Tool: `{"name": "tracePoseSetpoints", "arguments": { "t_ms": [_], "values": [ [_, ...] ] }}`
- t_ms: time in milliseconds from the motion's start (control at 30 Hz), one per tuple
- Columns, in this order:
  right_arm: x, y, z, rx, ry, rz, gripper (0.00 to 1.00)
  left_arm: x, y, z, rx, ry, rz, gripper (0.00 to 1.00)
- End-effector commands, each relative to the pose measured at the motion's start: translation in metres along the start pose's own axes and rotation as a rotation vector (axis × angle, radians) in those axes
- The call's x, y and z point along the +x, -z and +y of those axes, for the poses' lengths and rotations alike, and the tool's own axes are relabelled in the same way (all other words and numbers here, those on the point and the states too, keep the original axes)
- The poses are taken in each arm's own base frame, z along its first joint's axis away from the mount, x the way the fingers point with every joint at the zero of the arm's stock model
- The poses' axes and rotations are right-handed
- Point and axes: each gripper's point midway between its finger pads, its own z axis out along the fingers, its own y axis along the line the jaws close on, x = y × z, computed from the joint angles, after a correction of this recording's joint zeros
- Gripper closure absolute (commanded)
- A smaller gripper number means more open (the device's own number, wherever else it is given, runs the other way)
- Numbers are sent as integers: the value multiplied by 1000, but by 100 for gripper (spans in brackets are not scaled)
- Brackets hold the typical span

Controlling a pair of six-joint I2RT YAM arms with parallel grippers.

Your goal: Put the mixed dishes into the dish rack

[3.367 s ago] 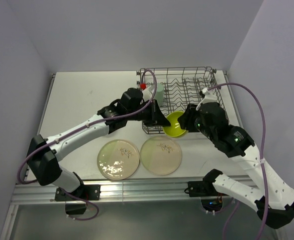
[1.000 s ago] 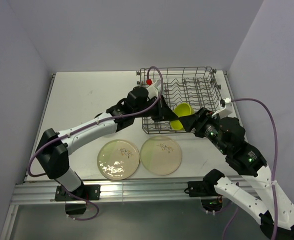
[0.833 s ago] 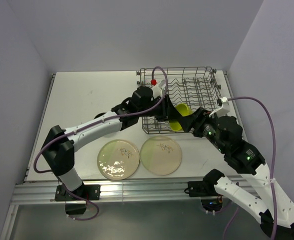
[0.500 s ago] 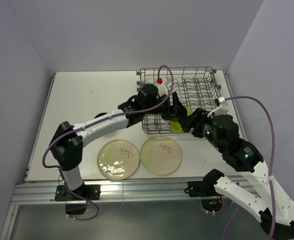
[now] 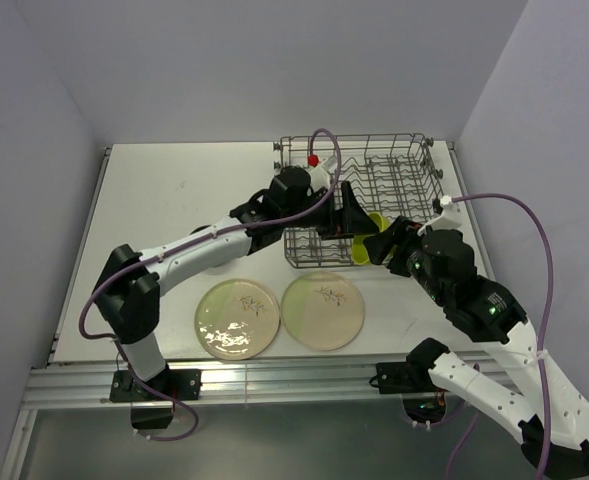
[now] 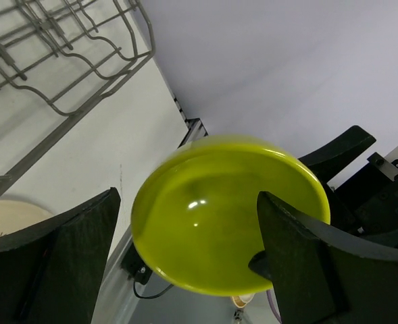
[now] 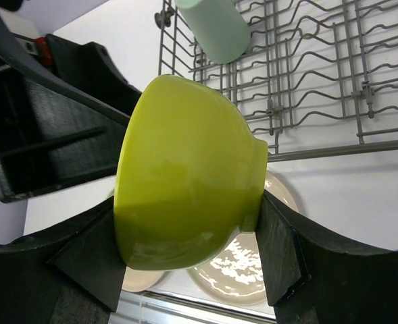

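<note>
Bowl: glossy lime-green round bowl (image 7: 185, 172), tipped sideways at the near edge of the grey wire dish rack (image 7: 334, 150); likely to slot between tines
Right claw (image 7: 188, 216): clamped on the bowl's sides, carrying it
Left claw (image 6: 185, 233): spread wide beside it, holding nothing

My left arm has swung across the rack (image 5: 404, 160) to the right, and the left gripper (image 6: 185, 233) — shut a few seconds ago — now gapes wide on either side of the green bowl (image 7: 185, 169). The right gripper (image 7: 185, 243) has tipped that bowl up on edge — it now sits nearer the rack's near right corner
</note>
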Motion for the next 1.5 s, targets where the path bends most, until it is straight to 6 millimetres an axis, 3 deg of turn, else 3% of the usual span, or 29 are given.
{"name": "tracePoseSetpoints", "arguments": {
  "t_ms": [0, 167, 367, 433, 500, 567, 600, 633, 700, 733, 933, 1133, 1167, 1200, 1267, 1300, 1400, 1433, 1467],
  "values": [
    [-28, 10, 9, -19, -17, -89, 100, -23, 25, -15, 11, -67, -73, 11],
    [-28, 11, -1, 33, -7, -96, 100, -44, 45, 12, -117, -72, -147, 10],
    [-32, 4, -17, 152, 29, -103, 100, -75, 95, 41, -336, -108, -313, 11],
    [-39, -1, -25, 228, 57, -117, 100, -80, 115, 35, -364, -127, -362, 11],
    [-43, -12, -34, 324, 108, -116, 100, -79, 129, 30, -368, -138, -389, 11],
    [-57, -16, -30, 361, 134, -137, 100, -73, 136, 27, -365, -144, -388, 11],
    [-57, -27, -31, 398, 162, -121, 100, -73, 144, 20, -350, -150, -401, 11],
    [-72, -27, -27, 418, 159, -151, 100, -71, 147, 18, -345, -150, -403, 12],
    [-78, -44, -27, 475, 205, -138, 100, -64, 158, 11, -323, -158, -409, 11],
    [-94, -45, -23, 489, 200, -170, 100, -62, 161, 9, -315, -162, -411, 11],
    [-128, -89, -21, 643, 316, -181, 100, -45, 189, 8, -329, -195, -422, 11],
    [-146, -137, -39, 814, 455, -151, 100, -22, 208, 12, -310, -197, -415, 11],
    [-142, -152, -45, 842, 492, -120, 100, -20, 210, 12, -309, -196, -417, 11],
    [-153, -155, -45, 860, 488, -136, 100, -17, 215, 9, -302, -204, -422, 11],
    [-151, -173, -54, 912, 546, -103, 100, -12, 221, 12, -318, -207, -420, 11],
    [-163, -174, -56, 950, 554, -132, 100, -10, 223, 14, -324, -210, -419, 11],
    [-161, -198, -70, 1028, 637, -92, 100, -5, 232, 17, -341, -217, -424, 11],
    [-172, -199, -73, 1051, 639, -105, 100, -3, 233, 19, -345, -217, -421, 11],
    [-165, -212, -79, 1069, 663, -79, 100, -2, 236, 17, -341, -222, -425, 11]
  ]
}}
